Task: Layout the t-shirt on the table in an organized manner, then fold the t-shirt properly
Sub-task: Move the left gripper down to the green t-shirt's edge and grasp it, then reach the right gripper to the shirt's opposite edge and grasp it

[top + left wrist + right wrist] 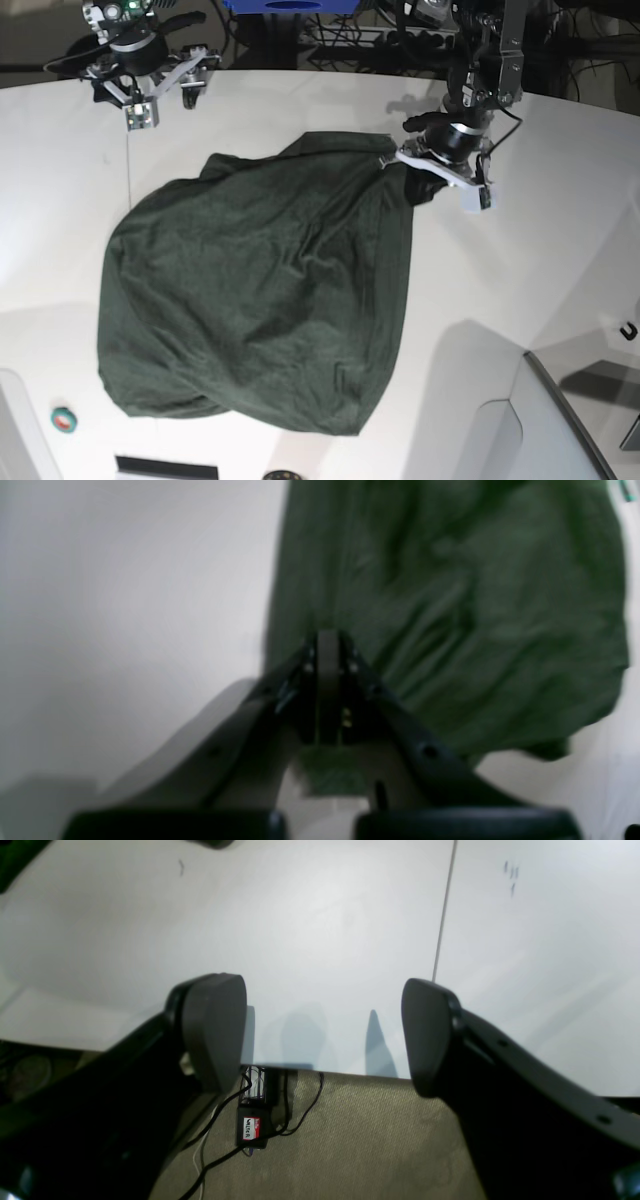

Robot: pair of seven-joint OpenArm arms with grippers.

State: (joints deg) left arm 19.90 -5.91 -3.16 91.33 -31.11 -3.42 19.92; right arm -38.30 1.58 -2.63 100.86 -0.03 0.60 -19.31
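The table (560,230) carries the shirt (260,290), which lies crumpled in a broad rounded heap across its middle, reaching from near the far edge almost to the near edge. The left gripper (327,645) sits at the shirt's far right corner with its jaws pressed together on a fold of the cloth. The right gripper (322,1030) hangs over the far left edge, jaws spread wide and holding nothing.

Shirt (255,295) is lying bunched mid-table (560,230), reaching toward the near edge. Left gripper (415,170) is sitting at the shirt's far right corner; right gripper (150,85) is hanging over the far left edge.
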